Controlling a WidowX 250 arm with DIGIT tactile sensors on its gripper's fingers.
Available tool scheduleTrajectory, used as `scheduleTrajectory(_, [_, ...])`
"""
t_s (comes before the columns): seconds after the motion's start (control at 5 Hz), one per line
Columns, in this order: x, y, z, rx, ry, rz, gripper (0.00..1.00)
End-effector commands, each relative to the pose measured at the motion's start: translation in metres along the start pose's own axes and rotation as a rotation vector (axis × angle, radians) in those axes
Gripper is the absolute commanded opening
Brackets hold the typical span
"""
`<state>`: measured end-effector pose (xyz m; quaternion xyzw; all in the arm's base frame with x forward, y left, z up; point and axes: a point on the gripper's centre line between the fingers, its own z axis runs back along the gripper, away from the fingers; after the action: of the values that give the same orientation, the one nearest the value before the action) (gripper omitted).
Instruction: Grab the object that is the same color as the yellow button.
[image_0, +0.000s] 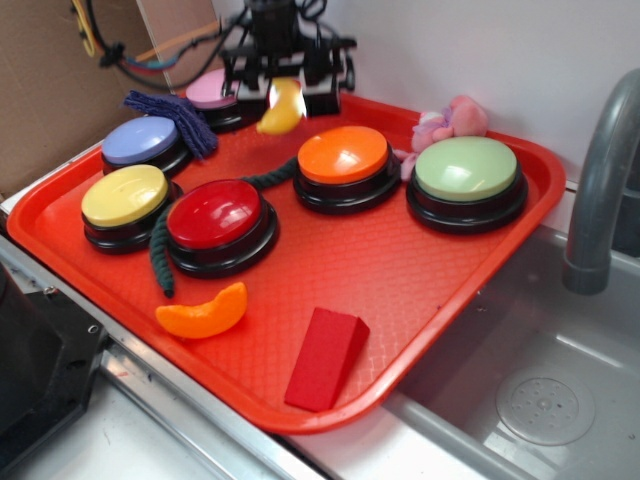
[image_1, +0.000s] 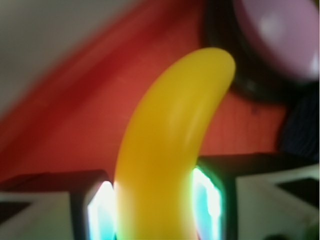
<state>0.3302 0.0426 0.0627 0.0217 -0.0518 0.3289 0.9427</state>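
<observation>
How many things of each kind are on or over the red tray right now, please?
Push buttons: 6 (yellow, red, orange, green, blue, pink)
Toy banana, held in the claw: 1
Orange slice toy: 1
Red wedge block: 1
Dark green rope: 1
Blue cloth: 1
Pink plush toy: 1
Total: 12

Gripper (image_0: 284, 92) above the tray's rear, clamped on the banana (image_0: 282, 108)
</observation>
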Motion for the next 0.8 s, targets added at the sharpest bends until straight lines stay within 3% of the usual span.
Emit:
scheduleTrajectory(0.0, [-0.022,0.012,0.084,-0.186,0.068,-0.371,0.0])
scheduleTrajectory(0.2, [-0.054,0.038,0.105,-0.195,0.048,-0.436,0.0])
scheduleTrajectory(0.4, [-0.081,0.064,0.111,-0.205,0.071,-0.453,0.0])
scheduleTrajectory(0.6, [-0.098,0.079,0.109,-0.182,0.034,-0.469,0.0])
